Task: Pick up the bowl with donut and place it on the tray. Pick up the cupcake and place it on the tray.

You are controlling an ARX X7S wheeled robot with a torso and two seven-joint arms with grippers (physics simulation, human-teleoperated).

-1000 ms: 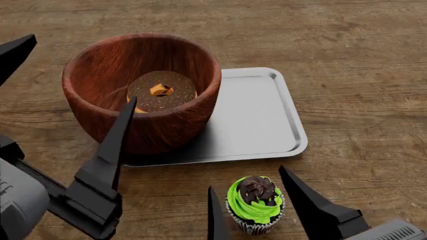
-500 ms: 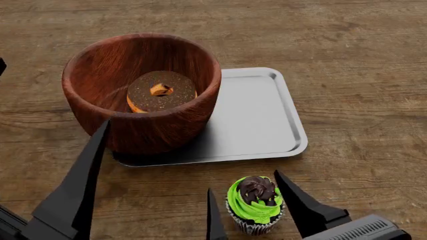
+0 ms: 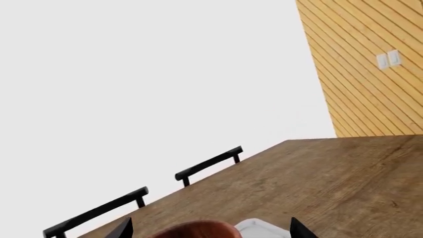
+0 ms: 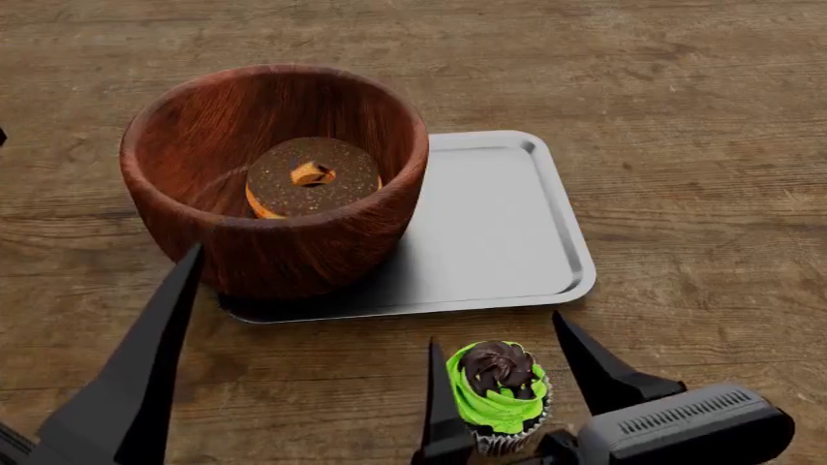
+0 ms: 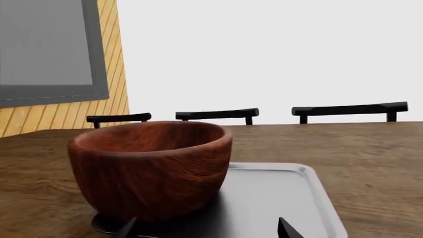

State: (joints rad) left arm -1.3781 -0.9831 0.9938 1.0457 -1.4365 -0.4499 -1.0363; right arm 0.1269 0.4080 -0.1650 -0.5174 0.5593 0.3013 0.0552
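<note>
The bowl already sat on the left part of the tray, in the upper left of the head view, with the donut lying flat at its bottom, so that half of the task looked done and the cupcake step was in hand. The cupcake stood on the table at the lower middle of the frame, just below the tray's near edge and not on it. The right gripper straddled it, jaws spread with one dark finger on each side of the frosting; whether either finger touched the wrapper could not be told. The next move probably called for closing gently on the wrapper, lifting, and carrying the cupcake up-frame to the bare right half of the tray, clear of the bowl's wall. The left gripper showed only two fingertips well apart at the bottom edge of its wrist view, released and holding nothing, pointed at the bowl rim and distant chairs. The right wrist view showed the bowl and tray but not the cupcake, which lay below its frame. The cupcake's base was just above the head view's lower edge.
</note>
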